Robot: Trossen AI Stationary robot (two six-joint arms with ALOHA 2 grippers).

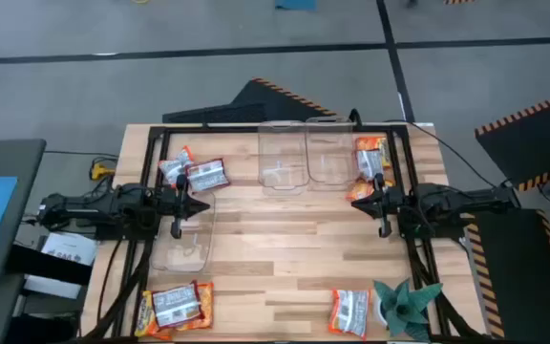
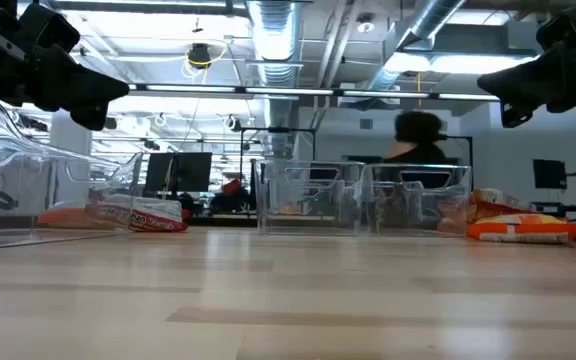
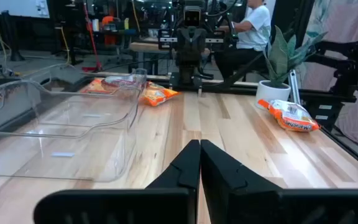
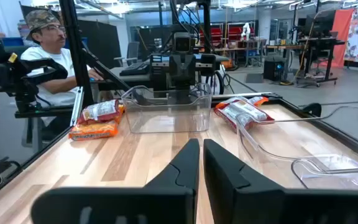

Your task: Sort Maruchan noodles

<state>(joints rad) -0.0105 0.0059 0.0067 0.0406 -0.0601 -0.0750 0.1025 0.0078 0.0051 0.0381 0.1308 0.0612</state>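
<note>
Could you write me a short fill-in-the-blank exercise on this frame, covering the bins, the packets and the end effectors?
1. The two clear bins at the table's far edge stand side by side and hold ____ noodle packets.
2. The teal plant stands in the near corner on the robot's ____ side.
3. The left end effector has its fingers ____ and holds nothing.
4. The right end effector hovers beside the ____ packets on its side of the table.

Missing words: no; right; shut; orange
</note>
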